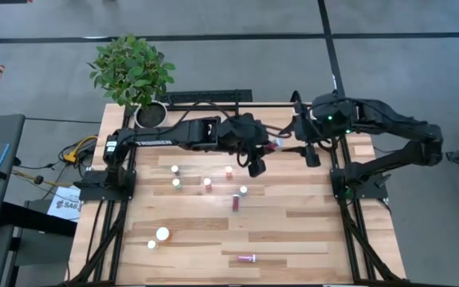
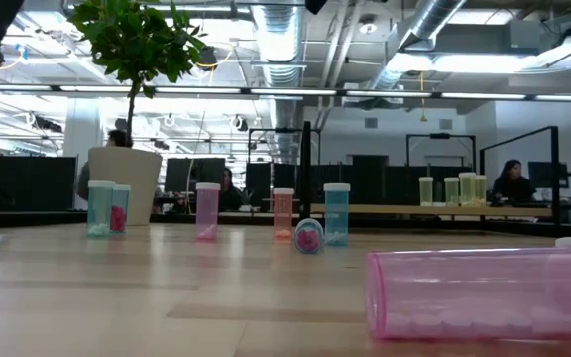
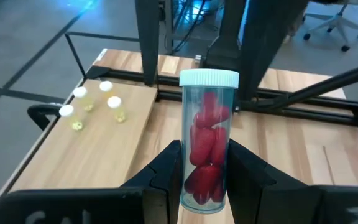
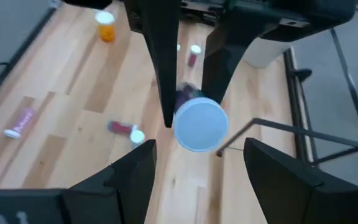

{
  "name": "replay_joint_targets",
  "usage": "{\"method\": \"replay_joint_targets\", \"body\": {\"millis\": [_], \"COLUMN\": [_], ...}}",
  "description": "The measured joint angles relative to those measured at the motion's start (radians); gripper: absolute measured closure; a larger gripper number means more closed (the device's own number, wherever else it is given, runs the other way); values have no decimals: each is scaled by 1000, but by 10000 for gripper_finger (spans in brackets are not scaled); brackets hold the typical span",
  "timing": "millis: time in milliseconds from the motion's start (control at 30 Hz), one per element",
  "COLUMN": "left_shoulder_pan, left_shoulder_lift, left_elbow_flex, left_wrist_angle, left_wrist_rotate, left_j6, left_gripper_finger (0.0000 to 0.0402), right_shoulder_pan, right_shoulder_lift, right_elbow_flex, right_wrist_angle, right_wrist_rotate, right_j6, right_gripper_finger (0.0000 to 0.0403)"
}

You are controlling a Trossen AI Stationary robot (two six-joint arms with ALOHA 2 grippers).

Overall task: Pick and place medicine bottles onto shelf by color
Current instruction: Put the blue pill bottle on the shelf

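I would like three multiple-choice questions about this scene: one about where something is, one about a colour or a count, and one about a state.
1. Where is the left end effector?
A. over the far middle of the table, facing the right end effector
B. at the near edge
C. beside the plant pot

2. What colour are the contents of the bottle it holds?
A. yellow
B. red
C. white

3. How does the right end effector stand?
A. shut on a bottle
B. shut, empty
C. open, empty

Answers:
1 A, the high view shows both end effectors meeting over the far middle.
2 B, the left wrist view shows red pieces under a white cap.
3 C, its fingers stand apart in the right wrist view, clear of the bottle's cap.
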Motion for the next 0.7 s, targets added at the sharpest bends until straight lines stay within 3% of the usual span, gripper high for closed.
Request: {"method": "replay_joint_targets", "body": {"millis": [433, 700], "left_shoulder_pan": [41, 48], "left_shoulder_lift": [0, 0], "left_elbow_flex": [0, 0], "left_wrist_angle": [26, 26], "left_wrist_rotate": [80, 54], "left_j6": [48, 81], "left_gripper_finger": [324, 324], "right_shoulder_pan": [2, -1], "right_shoulder_lift": [10, 41], "right_elbow_flex": [0, 0], "right_wrist_angle": [106, 78], "right_wrist_rotate": [1, 0], "right_j6": [38, 69], "right_gripper_finger": [138, 138]}}
